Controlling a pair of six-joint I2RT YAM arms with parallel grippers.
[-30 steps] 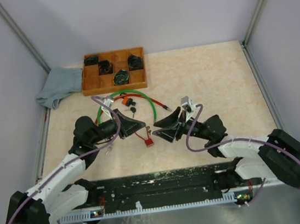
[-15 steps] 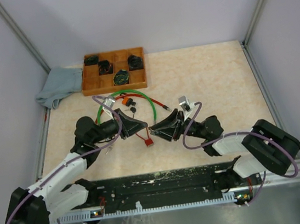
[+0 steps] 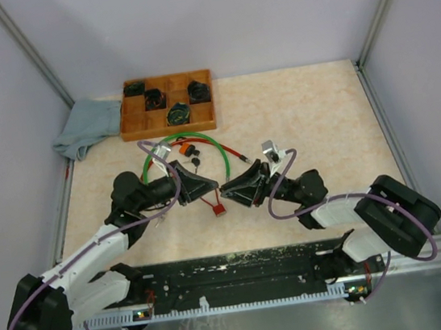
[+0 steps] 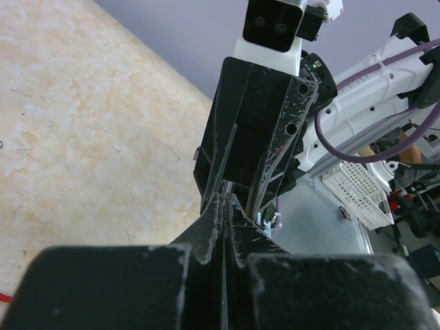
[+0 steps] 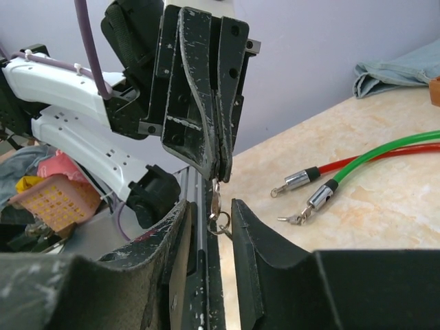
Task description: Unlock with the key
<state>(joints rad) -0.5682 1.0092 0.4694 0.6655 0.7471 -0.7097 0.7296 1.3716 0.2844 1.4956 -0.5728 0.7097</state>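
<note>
Looking across from the left, 1 blue-grey cloth (image 3: pixel 85 127) lies crumpled at the far left edge of the table (image 3: pixel 319 111). It touches 1 wooden tray (image 3: pixel 170 125), which holds 4 dark items in separate compartments. Nearer the arms, 2 cables loop together on the tabletop, 1 green cable (image 3: pixel 223 150) and 1 red cable (image 3: pixel 175 138). In the right wrist view each one ends in a metal tip lying on the marble.

The 2 arms reach in from either side and meet nose to nose near the middle. The left gripper (image 3: pixel 210 188) has its 2 fingers (image 5: pixel 206 137) pressed tight together. From their tip hangs 1 small metal key (image 5: pixel 215 196), with a ring dangling below it, so the claw is pinched on that key. The left wrist view shows the same fingers closed into a thin seam.

Just on the near side of the 2 tips, 1 red padlock (image 3: pixel 219 209) lies on the table. A short red line runs from it up toward the grippers.

The right gripper (image 3: pixel 225 190) faces the left one with its 2 fingers (image 5: pixel 258 240) spread apart. The key and ring hang in the gap between them, and I cannot tell whether they touch either finger.
</note>
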